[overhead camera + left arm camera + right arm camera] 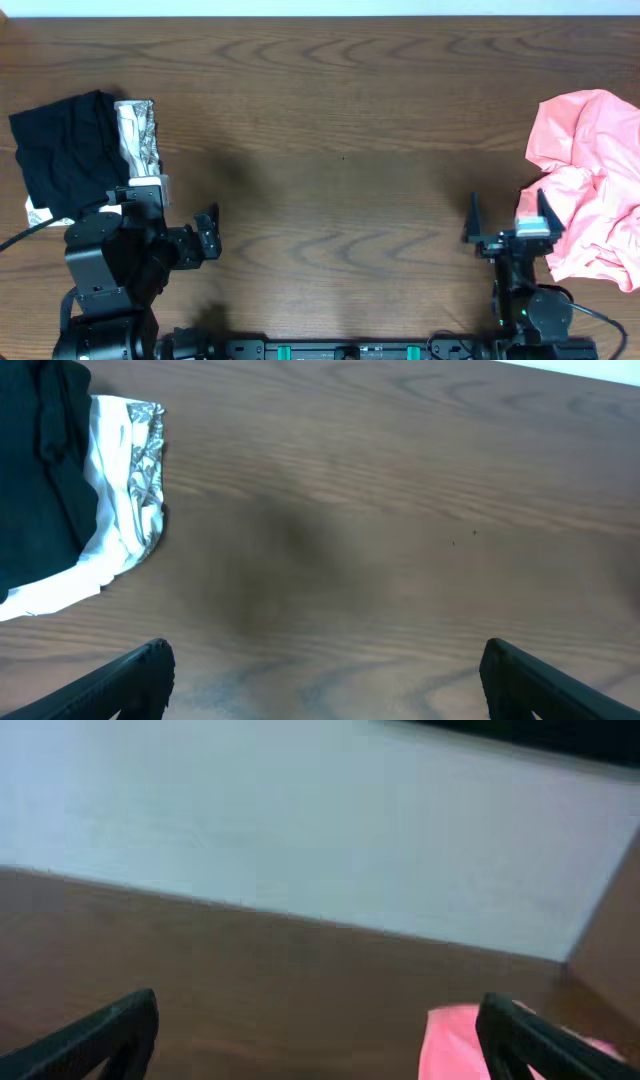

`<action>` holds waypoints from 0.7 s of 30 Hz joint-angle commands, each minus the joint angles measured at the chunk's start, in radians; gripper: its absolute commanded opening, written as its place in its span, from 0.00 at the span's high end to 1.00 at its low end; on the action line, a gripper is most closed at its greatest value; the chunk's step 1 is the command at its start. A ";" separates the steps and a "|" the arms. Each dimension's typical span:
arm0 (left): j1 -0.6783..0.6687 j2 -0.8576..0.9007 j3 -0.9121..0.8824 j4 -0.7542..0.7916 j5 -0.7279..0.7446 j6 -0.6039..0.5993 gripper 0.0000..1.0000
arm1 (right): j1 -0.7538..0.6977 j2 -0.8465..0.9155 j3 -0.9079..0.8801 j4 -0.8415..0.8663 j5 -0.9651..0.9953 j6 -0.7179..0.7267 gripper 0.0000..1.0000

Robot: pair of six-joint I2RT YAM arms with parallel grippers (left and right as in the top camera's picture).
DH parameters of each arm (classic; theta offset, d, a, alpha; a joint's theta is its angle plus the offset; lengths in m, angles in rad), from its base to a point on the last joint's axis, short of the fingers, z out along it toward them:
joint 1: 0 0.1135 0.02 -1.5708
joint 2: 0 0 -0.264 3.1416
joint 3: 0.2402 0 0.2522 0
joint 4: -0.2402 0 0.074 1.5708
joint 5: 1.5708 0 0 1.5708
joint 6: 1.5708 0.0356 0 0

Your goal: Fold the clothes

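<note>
Both hang empty, fingers wide: the left gripper (208,233) at lower left, the right gripper (506,215) at lower right. At upper left the black shirt (62,150) and the patterned one (138,135) lie folded (seemingly finished). The pink shirt (590,180) lies crumpled at the right edge. Next, probably, the right gripper must pinch it and drag it to centre frame for spreading.

A wide brown wood-grain tabletop (340,120) fills nearly the whole overhead view, its arched grain running from left to right. The light is even, and soft blurred shadows darken the near part of the surface. A thin pale strip (320,6) runs along the far edge. In the right wrist view a plain grey-white surface (300,820) lies beyond that edge, with a dark band (540,735) above it and a blurred brown panel (612,935) at the right. Whether the pale surface is wall or floor cannot be told.
</note>
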State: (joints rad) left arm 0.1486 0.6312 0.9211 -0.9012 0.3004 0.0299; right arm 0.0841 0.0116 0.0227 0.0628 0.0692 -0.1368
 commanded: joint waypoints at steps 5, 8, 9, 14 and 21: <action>-0.002 -0.003 -0.001 0.000 0.002 0.003 0.02 | -0.012 -0.007 -0.017 -0.068 0.020 -0.018 0.01; -0.002 -0.003 -0.001 0.000 0.002 0.003 0.02 | -0.012 -0.007 -0.017 -0.130 0.018 -0.018 0.01; -0.002 -0.003 -0.001 0.000 0.002 0.003 0.02 | -0.012 -0.006 -0.017 -0.127 0.016 -0.018 0.01; -0.002 -0.003 -0.001 0.000 0.002 0.003 0.02 | -0.012 -0.005 -0.017 -0.128 0.017 -0.018 0.01; -0.002 -0.003 -0.001 0.000 0.002 0.003 0.02 | -0.012 -0.005 -0.017 -0.128 0.016 -0.018 0.01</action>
State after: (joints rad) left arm 0.1486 0.6312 0.9211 -0.9009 0.3004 0.0299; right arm 0.0841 0.0120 0.0071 -0.0616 0.0795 -0.1410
